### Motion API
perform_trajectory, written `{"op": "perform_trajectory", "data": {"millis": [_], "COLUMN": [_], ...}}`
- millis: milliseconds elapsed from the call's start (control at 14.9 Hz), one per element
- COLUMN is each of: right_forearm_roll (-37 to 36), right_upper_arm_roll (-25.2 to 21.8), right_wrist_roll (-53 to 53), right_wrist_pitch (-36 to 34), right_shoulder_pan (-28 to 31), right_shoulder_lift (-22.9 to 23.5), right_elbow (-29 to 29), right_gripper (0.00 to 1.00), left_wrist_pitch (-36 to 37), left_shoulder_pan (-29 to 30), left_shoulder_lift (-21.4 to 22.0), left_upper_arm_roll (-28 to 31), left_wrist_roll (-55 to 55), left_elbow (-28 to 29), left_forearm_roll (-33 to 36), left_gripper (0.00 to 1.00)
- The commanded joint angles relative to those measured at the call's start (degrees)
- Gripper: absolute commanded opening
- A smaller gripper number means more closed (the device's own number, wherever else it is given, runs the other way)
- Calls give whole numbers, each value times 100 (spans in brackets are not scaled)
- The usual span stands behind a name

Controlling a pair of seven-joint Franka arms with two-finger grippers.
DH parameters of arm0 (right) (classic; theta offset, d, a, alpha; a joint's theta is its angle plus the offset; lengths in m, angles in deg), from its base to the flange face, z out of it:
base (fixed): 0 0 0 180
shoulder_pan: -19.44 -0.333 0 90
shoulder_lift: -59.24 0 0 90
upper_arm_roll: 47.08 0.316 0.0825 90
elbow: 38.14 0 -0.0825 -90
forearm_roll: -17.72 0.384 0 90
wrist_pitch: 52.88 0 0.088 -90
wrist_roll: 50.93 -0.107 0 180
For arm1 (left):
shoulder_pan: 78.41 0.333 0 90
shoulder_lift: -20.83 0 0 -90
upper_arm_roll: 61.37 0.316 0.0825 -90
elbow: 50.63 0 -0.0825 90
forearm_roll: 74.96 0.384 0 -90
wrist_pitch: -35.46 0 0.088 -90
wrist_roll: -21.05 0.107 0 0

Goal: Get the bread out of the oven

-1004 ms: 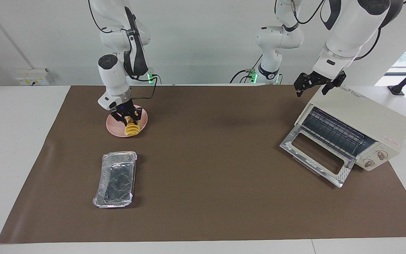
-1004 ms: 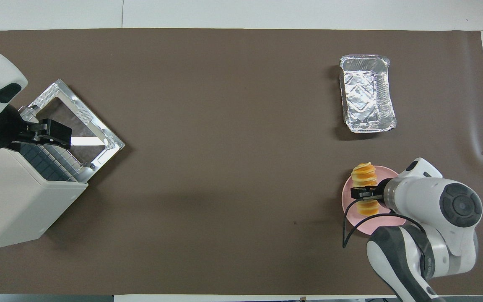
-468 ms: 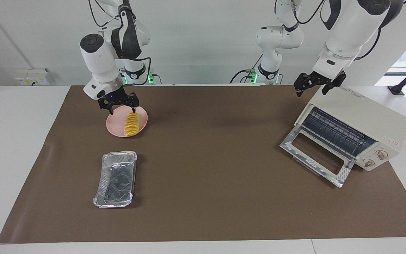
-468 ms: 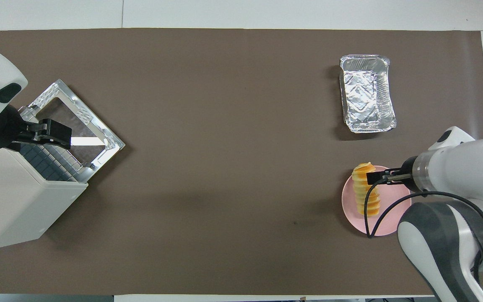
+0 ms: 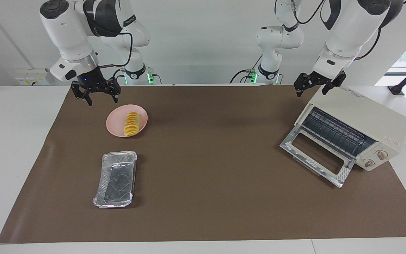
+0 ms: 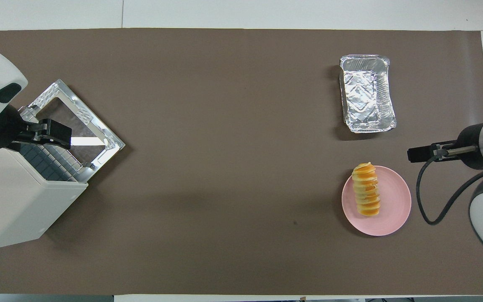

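**Inspector A:** Location of the task item?

**Inspector B:** The small golden-yellow ridged loaf of bread lies on the round pink plate, toward the right arm's end of the brown-covered desk. Nothing touches it. The rectangular silver foil tray sits farther from the robots than the plate, apart from it.

**Inspector A:** The oven?

**Inspector B:** The cream-white boxy toaster oven stands at the left arm's end, its glass-windowed door dropped open. The facing view shows the wire rack and two round knobs; the overhead view shows only the top, the rack's edge and the door.

**Inspector A:** Claws?

**Inspector B:** The right claw hangs in the air above the desk's right-hand end, beside the plate, fingers spread, holding nothing. The overhead view presents it side-on as one dark bar, so the gap reads only from the facing view. The left claw hovers over the oven's open door, fingers apart, empty. Overhead, it overlaps the rack; the facing view shows it clear of the casing.
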Motion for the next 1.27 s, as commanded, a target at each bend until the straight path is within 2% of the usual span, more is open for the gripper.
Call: {"op": "perform_trajectory", "data": {"millis": [0,134,268,468,669,1204], "right_forearm_roll": [152,100,29,-208,-217,-217], "right_upper_arm_roll": [25,-2,-10,-10,16,7], "right_wrist_roll": [287,332,454,543,508,490], "right_wrist_pitch": [-1013,-1726,-1834,-1424,-1369,-1307], "right_shoulder_pan": [179,311,434,426,373,426], "right_shoulder_lift": [415,722,820,821,742,741], "right_elbow": [1037,1757,1989,1937,1701,1673], "right_gripper": [100,100,100,100,100,100], "left_wrist_pitch": [-42,-50,-50,-50,-50,-50], "left_shoulder_pan": [44,44,44,44,44,44], "left_shoulder_lift": [108,117,117,117,108,117], "left_upper_arm_roll": [2,2,-7,2,2,2], "left_wrist_roll": [58,49,49,49,49,49], "left_elbow": [98,98,98,98,98,98], "left_forearm_roll": [-104,-104,-104,-104,-104,-104], "left_gripper": [100,100,100,100,100,100]}}
